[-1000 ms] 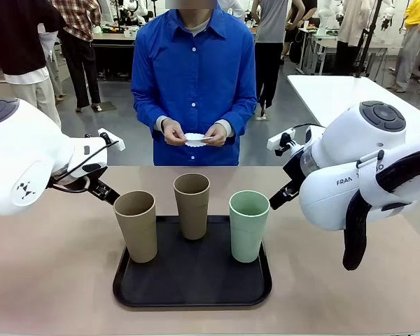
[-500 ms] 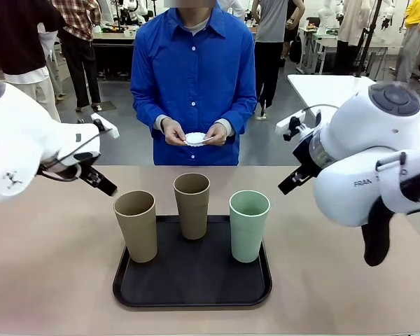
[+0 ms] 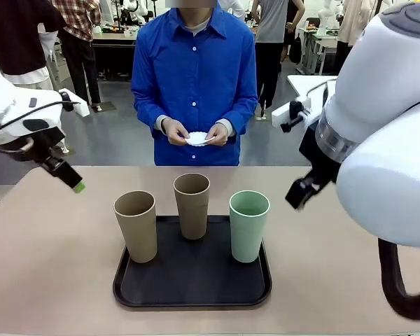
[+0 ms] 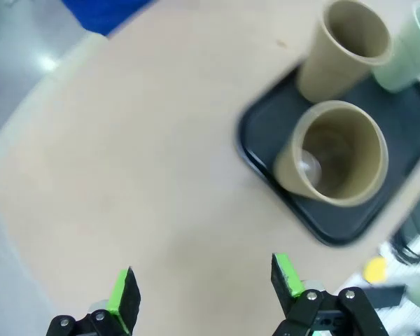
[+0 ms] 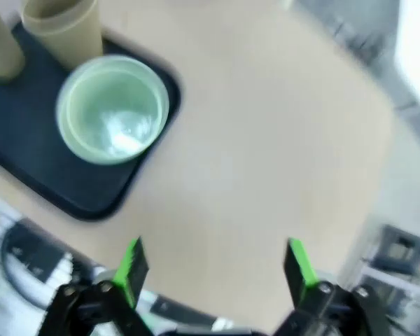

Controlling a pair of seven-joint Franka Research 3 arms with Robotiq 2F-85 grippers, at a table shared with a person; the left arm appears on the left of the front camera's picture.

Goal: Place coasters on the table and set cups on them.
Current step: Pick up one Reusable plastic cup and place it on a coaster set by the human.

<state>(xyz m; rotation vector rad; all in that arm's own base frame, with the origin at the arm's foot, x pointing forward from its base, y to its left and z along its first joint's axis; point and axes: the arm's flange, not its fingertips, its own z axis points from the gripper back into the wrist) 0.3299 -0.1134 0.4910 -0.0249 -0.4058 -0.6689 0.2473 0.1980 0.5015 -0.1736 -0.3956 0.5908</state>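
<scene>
A person is holding the coasters [image 3: 196,138] at the front view's upper centre. Wrist views are showing empty cups [image 4: 334,152] standing in the tray [image 3: 196,283], left fingers [image 4: 123,297] and right fingers [image 5: 297,269] apart.

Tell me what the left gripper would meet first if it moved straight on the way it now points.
Probably the bare table, beside the black tray. In its wrist view the open left gripper aims at tabletop; the nearest tan cup stands off to one side. Depth is uncertain.
</scene>
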